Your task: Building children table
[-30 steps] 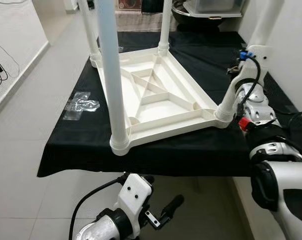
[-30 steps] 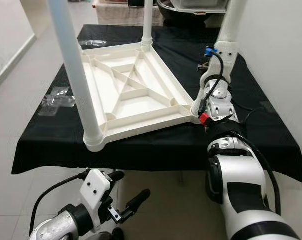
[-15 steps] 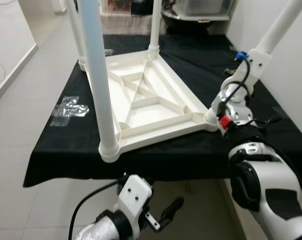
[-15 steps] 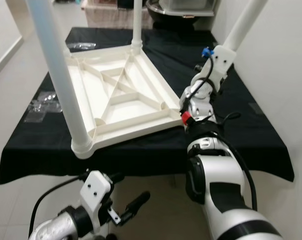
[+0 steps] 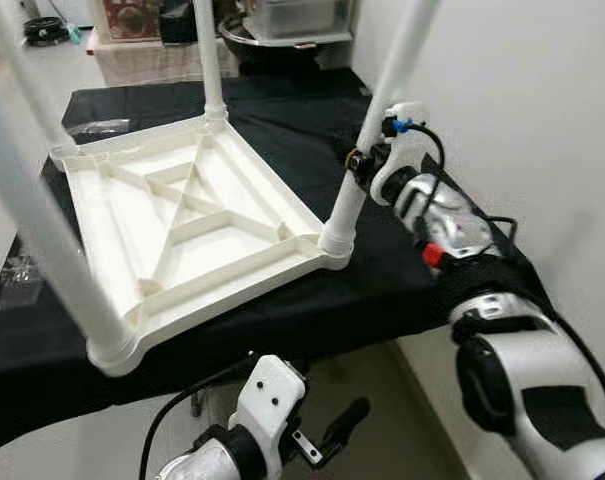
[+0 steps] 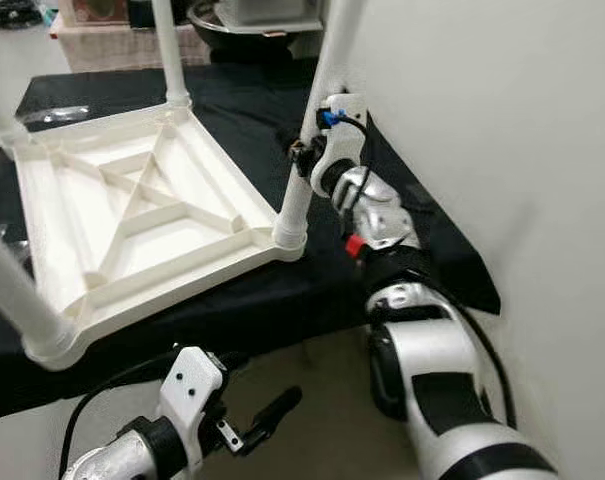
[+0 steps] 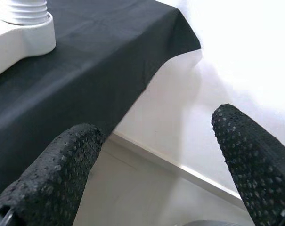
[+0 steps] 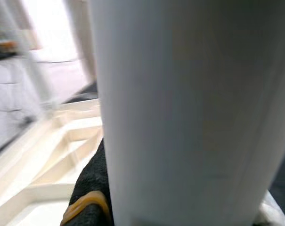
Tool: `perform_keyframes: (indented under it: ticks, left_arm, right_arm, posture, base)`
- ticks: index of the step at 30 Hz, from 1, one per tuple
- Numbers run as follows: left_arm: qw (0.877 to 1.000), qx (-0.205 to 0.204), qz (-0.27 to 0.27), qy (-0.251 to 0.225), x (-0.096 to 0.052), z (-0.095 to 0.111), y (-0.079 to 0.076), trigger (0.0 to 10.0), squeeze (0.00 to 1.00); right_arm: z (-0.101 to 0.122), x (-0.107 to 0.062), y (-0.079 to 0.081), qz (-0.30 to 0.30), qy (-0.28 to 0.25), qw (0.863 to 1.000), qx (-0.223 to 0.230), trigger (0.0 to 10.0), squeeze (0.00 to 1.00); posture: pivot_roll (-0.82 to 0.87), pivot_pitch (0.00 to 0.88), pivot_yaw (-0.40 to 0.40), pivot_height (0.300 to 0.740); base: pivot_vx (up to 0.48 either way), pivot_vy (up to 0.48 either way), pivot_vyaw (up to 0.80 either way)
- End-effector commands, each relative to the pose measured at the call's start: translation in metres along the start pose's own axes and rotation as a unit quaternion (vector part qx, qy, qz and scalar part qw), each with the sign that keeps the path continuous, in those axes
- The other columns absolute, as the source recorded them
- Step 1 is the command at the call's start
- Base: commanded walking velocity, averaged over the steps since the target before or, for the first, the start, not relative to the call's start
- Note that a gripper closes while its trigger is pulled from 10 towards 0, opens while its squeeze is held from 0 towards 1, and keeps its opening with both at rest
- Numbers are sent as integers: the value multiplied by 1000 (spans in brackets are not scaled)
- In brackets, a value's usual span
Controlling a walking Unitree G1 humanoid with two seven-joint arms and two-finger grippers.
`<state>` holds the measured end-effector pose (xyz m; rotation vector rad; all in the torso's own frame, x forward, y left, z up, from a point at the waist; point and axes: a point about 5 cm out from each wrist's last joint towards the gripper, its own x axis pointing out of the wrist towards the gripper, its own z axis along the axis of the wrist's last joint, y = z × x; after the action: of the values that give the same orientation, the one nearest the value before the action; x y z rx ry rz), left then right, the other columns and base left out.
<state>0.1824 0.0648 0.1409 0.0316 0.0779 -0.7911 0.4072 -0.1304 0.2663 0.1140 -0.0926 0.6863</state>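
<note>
My right gripper (image 5: pixel 360 160) clamps the leg (image 5: pixel 354 190) in the upturned tabletop's (image 5: pixel 172 220) near corner socket — left gripper (image 5: pixel 327 440) spread, empty — a skewed push could cross-thread it.

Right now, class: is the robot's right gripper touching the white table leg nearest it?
Touching. In the left eye view the right gripper is clamped around the table leg; the right wrist view shows the leg pressed against a finger.

Smooth white plastic table top (image 5: pixel 182 220) and legs (image 5: pixel 357 170); matt black cloth (image 5: pixel 382 290); stippled rubber fingers (image 7: pixel 246 150)
</note>
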Motion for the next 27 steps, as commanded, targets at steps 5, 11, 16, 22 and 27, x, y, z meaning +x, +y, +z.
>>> perform_keyframes:
  ticks: [5, 11, 16, 22, 27]
  left_arm:
    - [1000, -2, 2, 5, 0, -2, -1, 10000, 0]
    - [1000, -3, 3, 2, -2, 0, -3, 10000, 0]
    - [1000, -4, 1, -1, -3, 3, -4, 10000, 0]
    - [1000, -8, -1, -4, -6, 6, -7, 10000, 0]
    - [1000, -12, 1, -9, -8, 9, -12, 10000, 0]
  right_arm:
    - [-44, -20, 10, 185, 87, 979, 16, 10000, 0]
    - [-26, -28, 23, 329, 73, 941, -36, 10000, 0]
    - [-23, -25, 33, 383, 88, 917, -63, 10000, 0]
    - [-18, -18, 45, 438, 104, 889, -86, 10000, 0]
    - [-11, 5, 63, 442, 100, 889, -72, 10000, 0]
  posture:
    - [95, 180, -14, 740]
    - [100, 198, -16, 740]
    - [101, 212, -15, 740]
    - [101, 234, -21, 740]
    - [93, 261, -34, 740]
  base:
    - [0, 0, 0]
    - [0, 0, 0]
    - [0, 0, 0]
    - [0, 0, 0]
    - [0, 0, 0]
